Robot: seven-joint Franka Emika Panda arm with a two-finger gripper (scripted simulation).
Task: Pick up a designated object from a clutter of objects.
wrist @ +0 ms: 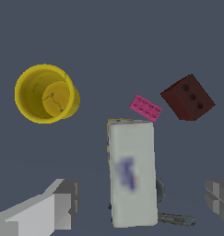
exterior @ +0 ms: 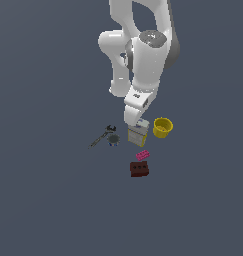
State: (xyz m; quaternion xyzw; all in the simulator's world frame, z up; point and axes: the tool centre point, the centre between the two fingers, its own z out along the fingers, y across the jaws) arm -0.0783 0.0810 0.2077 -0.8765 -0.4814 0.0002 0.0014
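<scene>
The designated object, a tall white and grey box (exterior: 137,135) with yellow edges, stands upright in the middle of the clutter of objects. The wrist view shows its white top face (wrist: 132,175) with a blurred blue mark. My gripper (exterior: 135,123) hangs straight above the box. It is open (wrist: 141,203): one finger (wrist: 62,203) and the other finger (wrist: 219,198) stand wide on either side of the box, with clear gaps and no contact.
A round yellow cup (exterior: 162,127) (wrist: 45,94) stands close beside the box. A pink toy brick (exterior: 142,155) (wrist: 145,108) and a dark red block (exterior: 139,169) (wrist: 187,97) lie just beyond it. A thin dark grey tool (exterior: 103,136) (wrist: 175,218) lies on the opposite side.
</scene>
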